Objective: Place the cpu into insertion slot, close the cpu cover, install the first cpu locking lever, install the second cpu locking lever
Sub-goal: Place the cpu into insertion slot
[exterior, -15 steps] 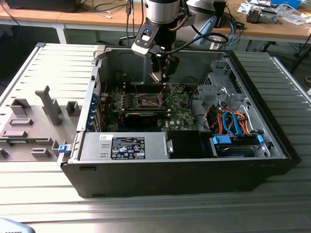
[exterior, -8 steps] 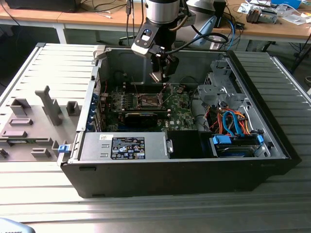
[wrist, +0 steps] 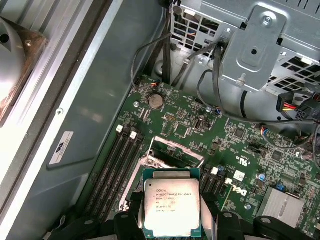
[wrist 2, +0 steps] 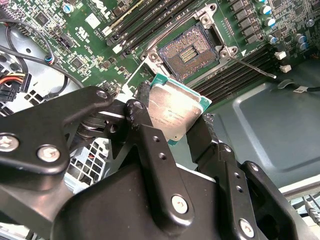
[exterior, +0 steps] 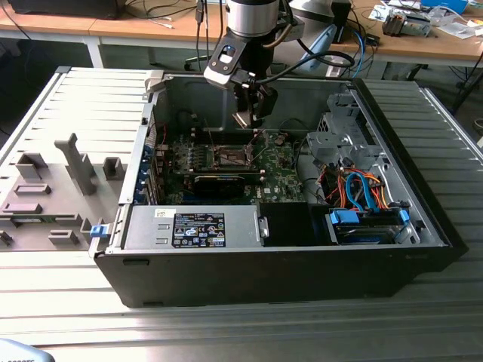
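My gripper (exterior: 253, 113) hangs inside the open computer case (exterior: 302, 264), above the green circuit board (exterior: 285, 175) on the case floor. In both wrist views my two black fingers (wrist 2: 145, 107) are closed onto opposite edges of the cpu (wrist 2: 177, 107) (wrist: 171, 207), pinching it between them with its pale silver face turned towards the cameras (the green rim of the chip peeks out at its edges). The cpu is up in the air in my grip, clear of the board and not seated. The insertion slot (wrist 2: 191, 50) lies just beyond it in the second wrist view, its dark centre and metal rim uncovered, with nothing lying in it. In the exterior view the slot (exterior: 229, 156) sits near the middle of the board, under my fingers. A thin metal lever (wrist 2: 252, 67) angles out from one corner of the slot over the black memory slots (wrist 2: 240, 75) beside it. Where the cpu cover stands I cannot tell.
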`<state>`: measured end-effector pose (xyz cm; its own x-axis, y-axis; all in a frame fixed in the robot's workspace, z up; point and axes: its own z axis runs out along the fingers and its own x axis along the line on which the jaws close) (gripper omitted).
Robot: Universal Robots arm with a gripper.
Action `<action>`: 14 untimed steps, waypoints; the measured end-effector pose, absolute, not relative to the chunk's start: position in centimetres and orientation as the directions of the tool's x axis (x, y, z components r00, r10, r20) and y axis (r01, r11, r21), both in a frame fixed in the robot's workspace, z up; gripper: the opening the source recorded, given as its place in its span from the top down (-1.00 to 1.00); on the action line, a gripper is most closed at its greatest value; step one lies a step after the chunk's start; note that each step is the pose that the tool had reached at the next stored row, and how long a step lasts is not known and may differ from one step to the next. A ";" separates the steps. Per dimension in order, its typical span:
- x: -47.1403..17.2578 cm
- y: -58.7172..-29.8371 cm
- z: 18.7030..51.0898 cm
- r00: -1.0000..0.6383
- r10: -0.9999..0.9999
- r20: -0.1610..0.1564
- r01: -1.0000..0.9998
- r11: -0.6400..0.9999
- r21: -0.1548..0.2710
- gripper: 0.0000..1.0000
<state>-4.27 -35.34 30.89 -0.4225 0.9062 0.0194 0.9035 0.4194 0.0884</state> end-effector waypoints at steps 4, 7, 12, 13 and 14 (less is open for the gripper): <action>-4.3 -35.3 30.9 -0.419 0.908 0.019 0.905 0.416 0.088 -0.08; -4.3 -35.3 30.9 -0.417 0.909 0.019 0.906 0.414 0.088 -0.08; -4.3 -35.3 30.9 -0.412 0.911 0.019 0.908 0.409 0.088 -0.08; -4.3 -35.3 30.9 -0.411 0.911 0.019 0.909 0.408 0.088 -0.08; -4.3 -35.3 30.9 -0.410 0.912 0.019 0.909 0.407 0.088 -0.08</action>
